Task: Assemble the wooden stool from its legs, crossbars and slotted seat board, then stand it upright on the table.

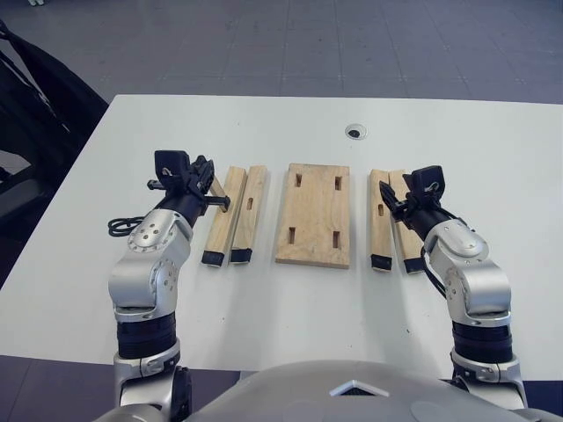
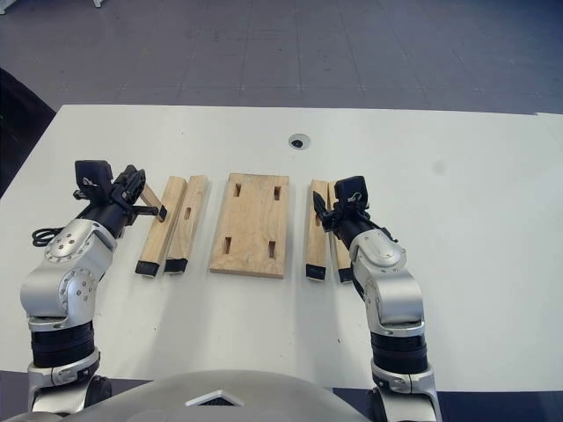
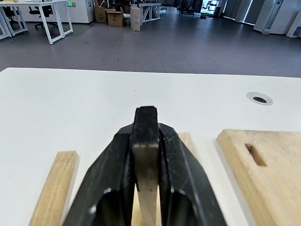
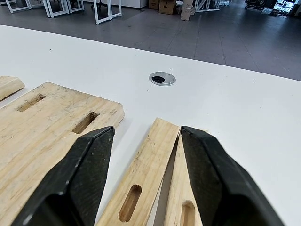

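On the worktop (image 1: pixel 493 158), the seat board (image 1: pixel 312 215) is laid flat, slots up. A crossbar is already set in a left leg's slot, so the step is judged to be the joining of parts. Left of the board, beside the left legs (image 1: pixel 224 220), the left gripper (image 1: pixel 208 185) is closed on a narrow wooden piece (image 3: pixel 145 174), taken for a crossbar. Right of the board, the right gripper (image 4: pixel 146 136) is half open above the right legs (image 4: pixel 141 183), unclamped. Next move: a release of the crossbar by the left gripper is called for.

Seat board (image 1: pixel 313 214) between two leg pairs (image 1: pixel 223 217)
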Controlling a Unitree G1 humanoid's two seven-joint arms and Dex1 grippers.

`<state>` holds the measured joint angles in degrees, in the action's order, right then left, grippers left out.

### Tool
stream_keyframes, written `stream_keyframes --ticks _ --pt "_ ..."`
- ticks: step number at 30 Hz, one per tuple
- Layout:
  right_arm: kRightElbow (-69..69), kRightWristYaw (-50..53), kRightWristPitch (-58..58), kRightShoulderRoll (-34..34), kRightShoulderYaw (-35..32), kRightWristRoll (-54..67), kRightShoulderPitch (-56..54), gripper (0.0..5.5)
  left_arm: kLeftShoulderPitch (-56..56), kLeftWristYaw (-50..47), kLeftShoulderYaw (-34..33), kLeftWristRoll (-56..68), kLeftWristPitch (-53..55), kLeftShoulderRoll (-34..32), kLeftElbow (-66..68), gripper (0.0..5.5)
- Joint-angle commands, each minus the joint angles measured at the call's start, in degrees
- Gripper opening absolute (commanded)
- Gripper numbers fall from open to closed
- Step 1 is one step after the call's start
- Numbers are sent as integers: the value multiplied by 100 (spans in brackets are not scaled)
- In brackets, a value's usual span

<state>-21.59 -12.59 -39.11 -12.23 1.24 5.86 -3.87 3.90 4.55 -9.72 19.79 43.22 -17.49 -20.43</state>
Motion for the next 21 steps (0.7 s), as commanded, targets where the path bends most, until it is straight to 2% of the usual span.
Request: stream_keyframes --ticks 1,8,12,17,21 --pt "7 18 -22 -14 32 -7 -71 259 141 -51 -88 -62 79 -9 -125 128" --pt "-51 27 -33 -10 50 -7 -11 259 292 -134 -358 48 169 38 -852 220" --pt "-77 49 -22 -7 68 -26 19 259 875 -244 -682 310 661 -74 -1242 225" --pt "-89 78 -14 9 108 -46 24 259 1992 -250 -817 372 943 -179 -383 225" --pt "-78 88 -6 -6 130 -35 14 259 2289 -96 -700 334 866 -147 566 225"
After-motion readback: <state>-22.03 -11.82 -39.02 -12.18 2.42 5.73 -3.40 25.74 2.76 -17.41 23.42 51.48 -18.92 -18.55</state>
